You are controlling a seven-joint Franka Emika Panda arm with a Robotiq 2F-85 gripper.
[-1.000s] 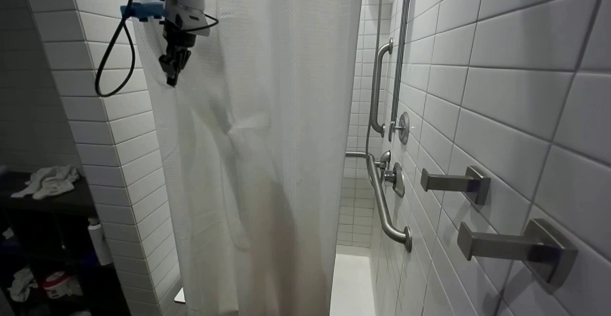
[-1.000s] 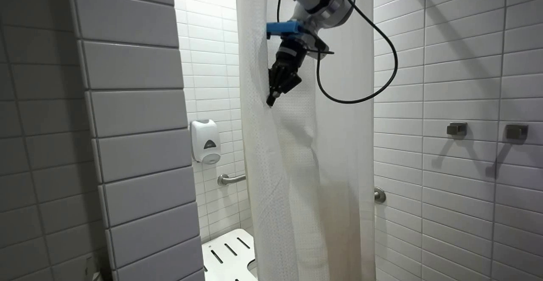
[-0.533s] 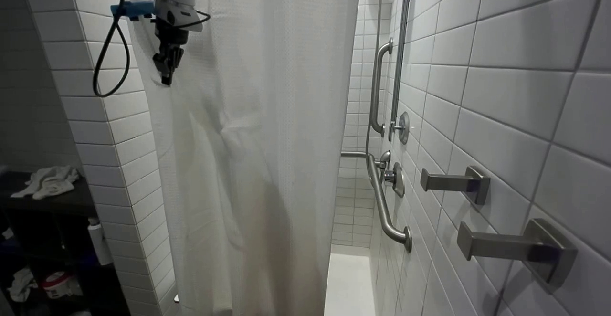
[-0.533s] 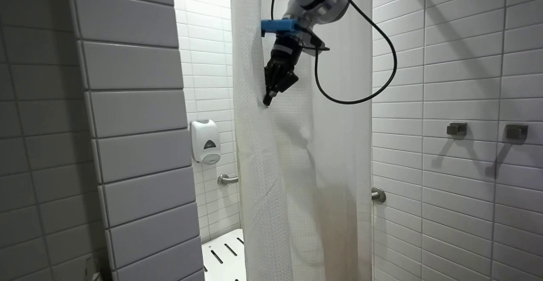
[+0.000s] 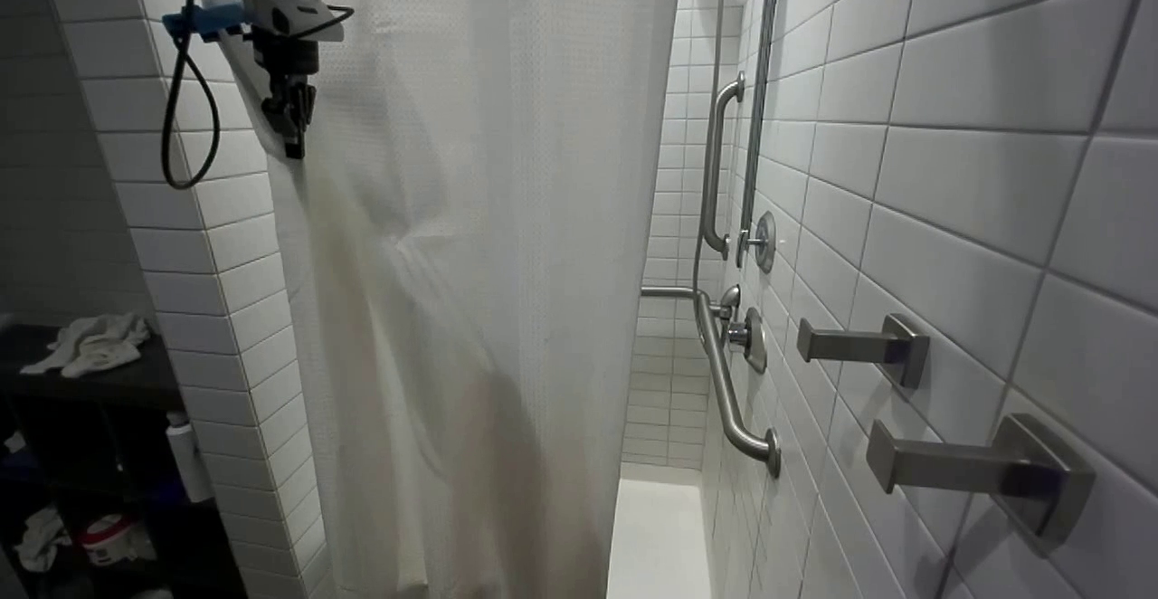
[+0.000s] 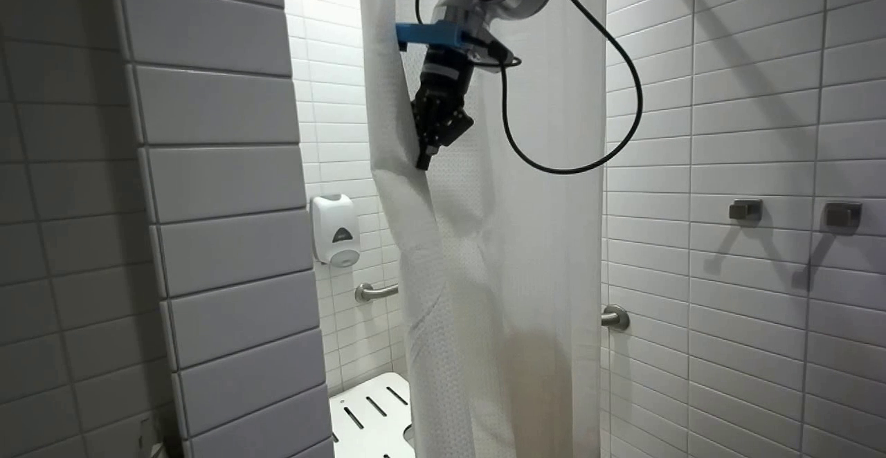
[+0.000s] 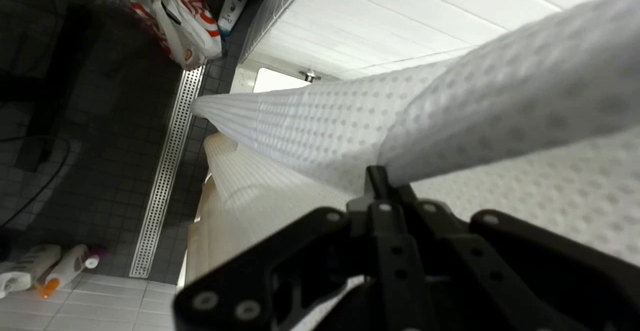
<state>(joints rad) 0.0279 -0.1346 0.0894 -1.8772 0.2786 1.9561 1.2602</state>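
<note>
**Gripper (image 7: 389, 185) pinching a shower curtain (image 7: 320, 126)**

Jaws are clamped on a fold near its side edge. Looks like the hold-the-cloth step to me; next move prob calls for a firm pinch. It hangs beside the tiled wall corner (image 5: 240, 251), long axis roughly vertical, lower end pointing down. Soap dispenser (image 6: 333, 219) sits farther back.

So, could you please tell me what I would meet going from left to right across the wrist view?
Pale bottle, orange-capped bottle, plastic bag, teal-capped bottle, white panel, gripper fingertips. The shower curtain and floor drain overlap others, so both are left out.
</note>
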